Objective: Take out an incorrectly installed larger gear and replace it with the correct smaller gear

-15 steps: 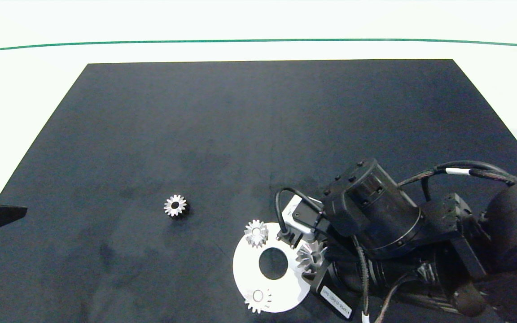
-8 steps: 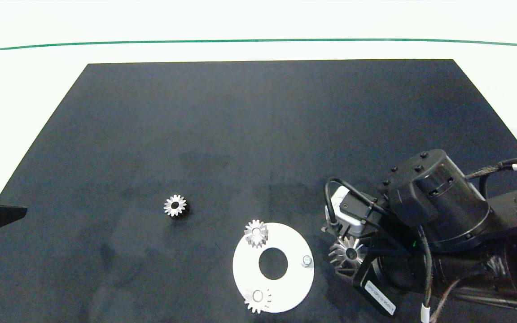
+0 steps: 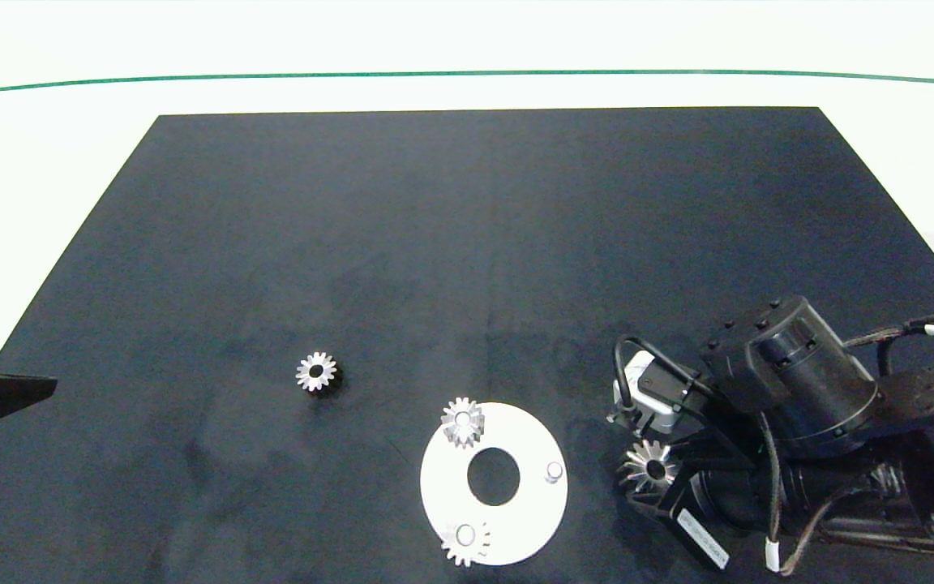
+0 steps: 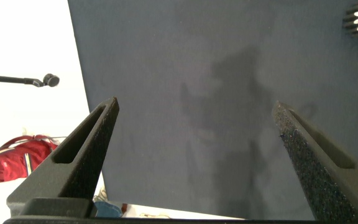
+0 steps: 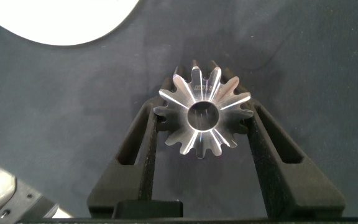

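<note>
Right gripper [image 3: 652,473]: I see it clamped on the larger gear [image 5: 204,109], one finger on each side, over the black mat [image 3: 467,243] just right of the white disc [image 3: 443,495]. Disc: two small gears, far-left [image 3: 463,422] and near [image 3: 464,542], plus a bare peg [image 3: 554,470] at its right edge. The smaller gear [image 3: 317,371]: I see it loose on the mat, well left of the disc. Left gripper [image 4: 194,149]: fingers spread apart, holding nothing, at the mat's left edge.
</note>
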